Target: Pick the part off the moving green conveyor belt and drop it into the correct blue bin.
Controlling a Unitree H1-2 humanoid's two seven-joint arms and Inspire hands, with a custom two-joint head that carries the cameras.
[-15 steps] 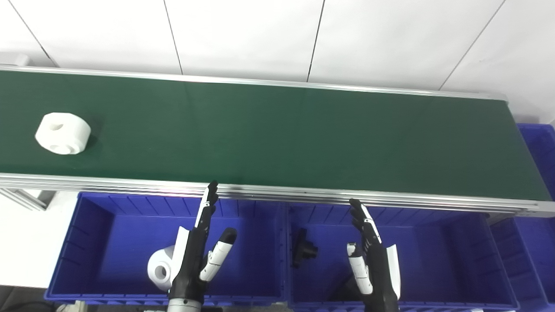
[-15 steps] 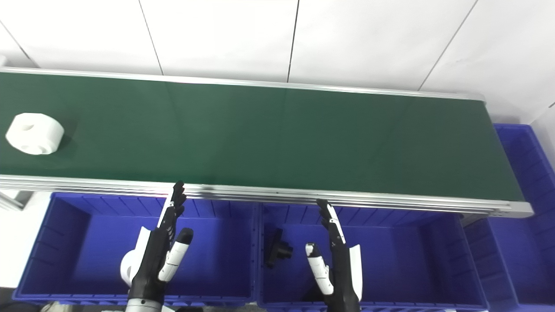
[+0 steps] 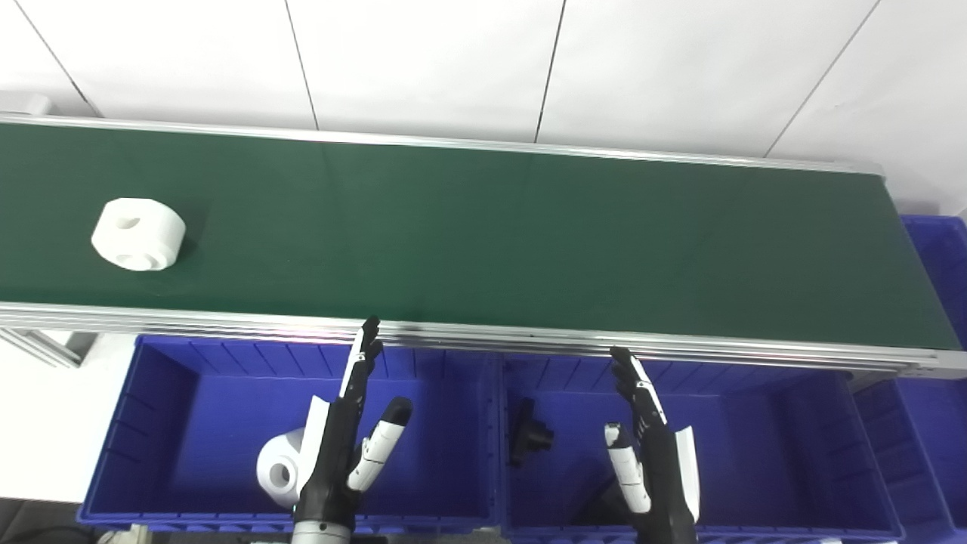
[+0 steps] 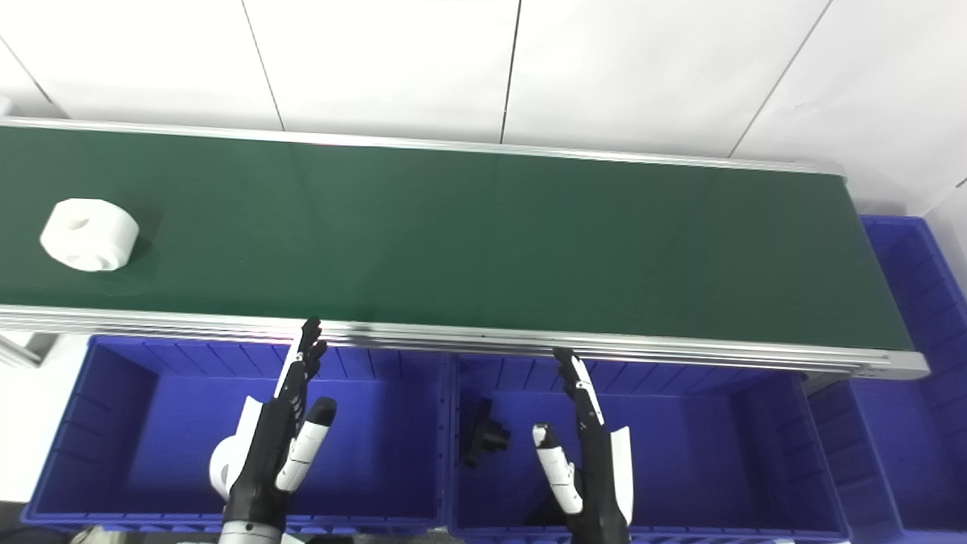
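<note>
Hands [image 3: 344, 446] apart from flat-lying white part [image 3: 138, 233]

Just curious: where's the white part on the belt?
The white part lies at the far left of the green belt, beyond the left blue bin.

Both hands are the same build, just mirrored. The left hand [image 3: 344, 446] has slim black fingers with thin white strips running along the edges, a chunky white thumb capped with a black tip, and a white shell plate over the back of the palm. Its wrist ends in a grey metallic ring at the bottom edge. The right hand [image 3: 653, 453] has the same black fingers, white thumb and white side cover.
</note>
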